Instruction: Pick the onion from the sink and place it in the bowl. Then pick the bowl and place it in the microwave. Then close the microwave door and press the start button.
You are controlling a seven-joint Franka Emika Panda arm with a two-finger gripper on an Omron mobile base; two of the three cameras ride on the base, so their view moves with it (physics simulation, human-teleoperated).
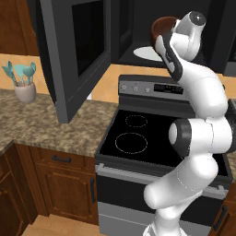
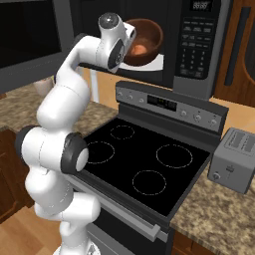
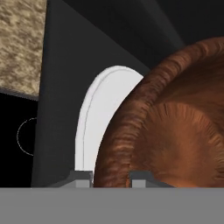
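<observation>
The dark brown bowl (image 2: 147,36) is inside the open microwave (image 2: 199,74), tilted over the white round plate (image 2: 158,63). The orange-brown onion (image 2: 140,49) lies in the bowl. In the hand view my gripper (image 3: 111,180) is shut on the bowl (image 3: 175,131), whose rim passes between the two fingertips (image 3: 83,179), with the plate (image 3: 98,122) beside it. From the left, the bowl (image 1: 162,27) peeks out above my wrist, over the plate (image 1: 146,53). The microwave door (image 1: 73,50) stands swung wide open to the left. The sink is out of view.
Below the microwave is a black-topped stove (image 2: 144,159) with a grey control strip (image 1: 147,86). A grey toaster (image 2: 233,160) sits on the counter to its right. A white pot of teal utensils (image 1: 25,90) stands on the granite counter (image 1: 41,124) at the left.
</observation>
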